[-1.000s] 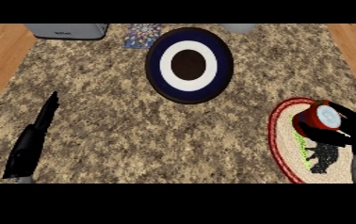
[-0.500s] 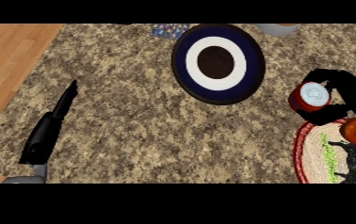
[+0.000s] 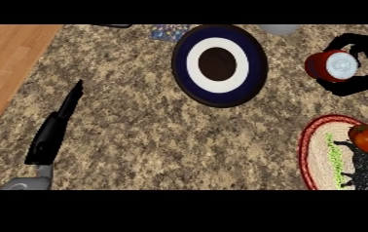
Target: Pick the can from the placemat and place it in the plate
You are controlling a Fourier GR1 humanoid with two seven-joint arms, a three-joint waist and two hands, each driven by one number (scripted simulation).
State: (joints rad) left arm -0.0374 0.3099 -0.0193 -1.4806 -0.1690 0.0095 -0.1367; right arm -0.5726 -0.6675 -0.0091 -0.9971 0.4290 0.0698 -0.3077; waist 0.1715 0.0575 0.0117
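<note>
Counter top (image 3: 144, 128): speckled brown-and-tan stone look, granite-like, matt. Strip at the upper left of the frame (image 3: 22, 50): orange-brown wood grain. Plate (image 3: 219, 65): smooth, glazed appearance, dark blue rim, white ring, brown centre. Can (image 3: 332, 66): red wall, pale metallic-looking lid. Placemat (image 3: 327, 153) at the lower right: woven, coarse texture, red border. Hands: matt black.

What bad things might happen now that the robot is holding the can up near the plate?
The right hand holds the can to the right of the plate, not over it. If let go now, it would probably land on the counter.

The plate's rim is raised, so a low can might bump it.

A grey thing sits at the top edge nearby; a wide swing may knock it.
</note>
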